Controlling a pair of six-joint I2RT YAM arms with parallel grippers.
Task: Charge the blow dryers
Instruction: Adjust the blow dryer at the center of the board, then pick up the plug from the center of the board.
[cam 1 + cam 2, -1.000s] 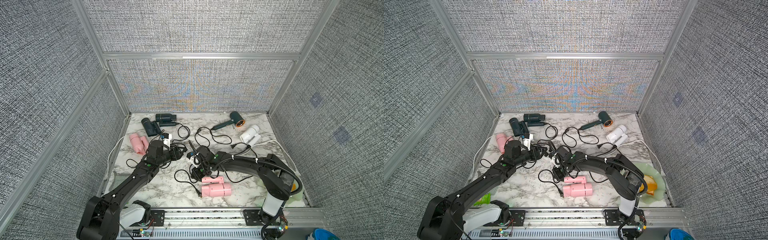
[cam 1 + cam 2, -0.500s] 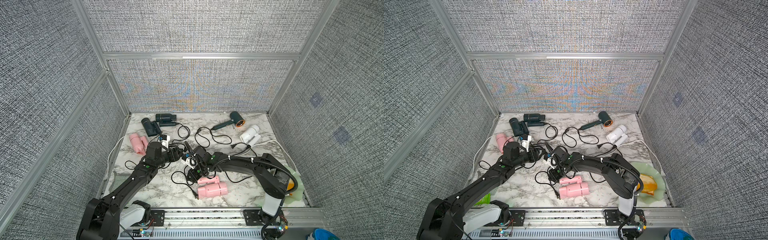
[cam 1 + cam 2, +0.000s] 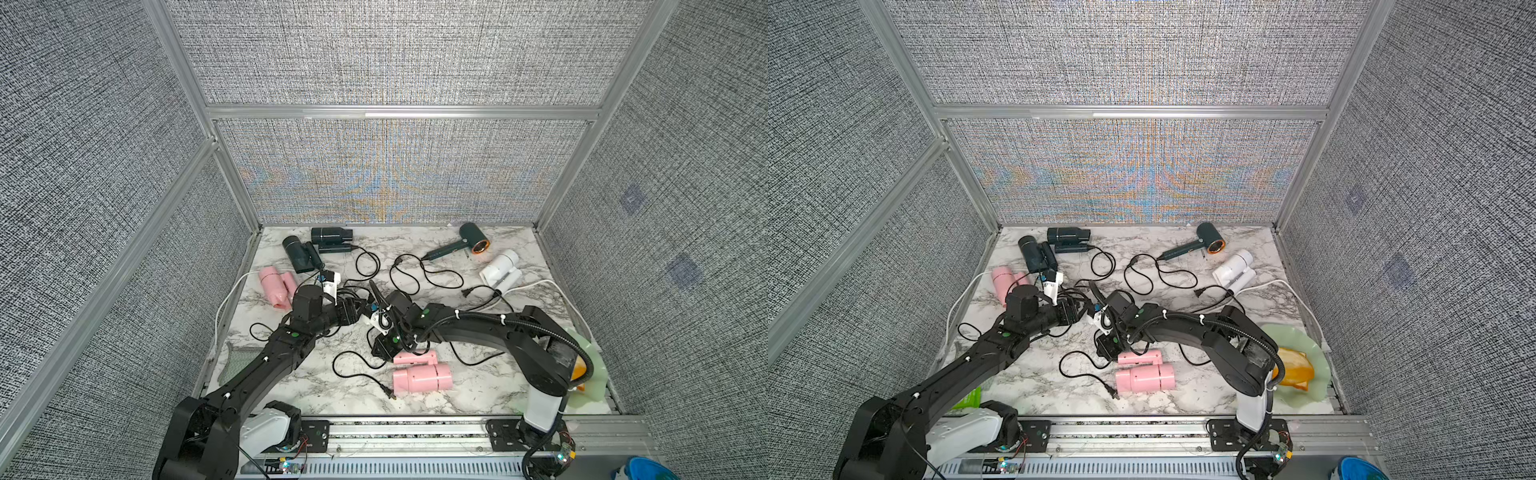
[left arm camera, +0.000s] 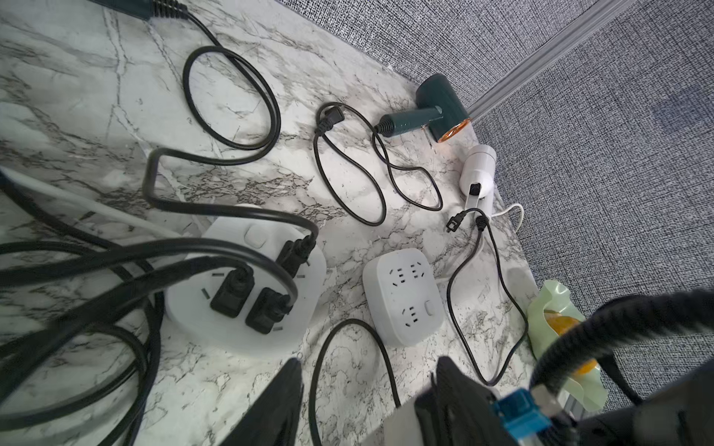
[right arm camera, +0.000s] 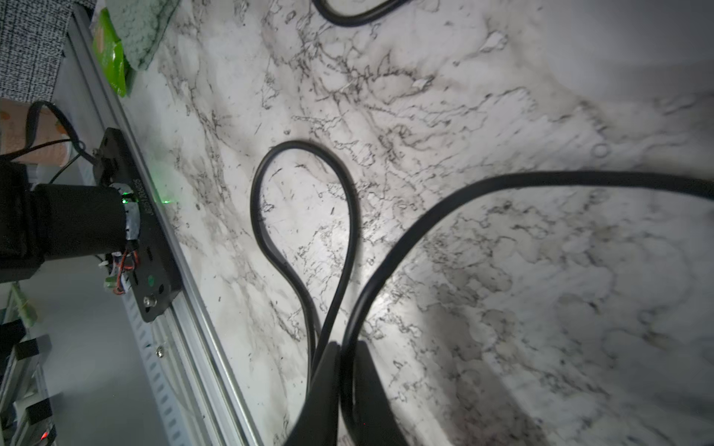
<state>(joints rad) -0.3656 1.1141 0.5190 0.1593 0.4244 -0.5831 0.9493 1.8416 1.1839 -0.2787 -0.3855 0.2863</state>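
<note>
Two dark teal blow dryers (image 3: 330,235) (image 3: 299,253) lie at the back left. A copper-ringed one (image 3: 473,239) and a white one (image 3: 500,268) lie at the back right. One pink dryer (image 3: 274,286) lies at the left, another (image 3: 422,376) near the front. My right gripper (image 5: 347,347) (image 3: 386,349) is shut on a black cord (image 5: 425,216) just above the marble. My left gripper (image 4: 369,361) (image 3: 357,309) is open, close to the right wrist. Ahead of it sit a white socket block (image 4: 266,239) with three plugs in it and a second block (image 4: 405,297) with none.
Black cords loop over the middle of the table, with loose plugs (image 3: 465,293) (image 3: 388,392). A green plate (image 3: 1304,365) holding something orange sits front right, and a green cloth (image 3: 237,357) front left. The rail (image 3: 415,432) runs along the front edge.
My right arm has swung left toward the left gripper with the cord. The front pink dryer has slid a little left. The left arm has not moved.
</note>
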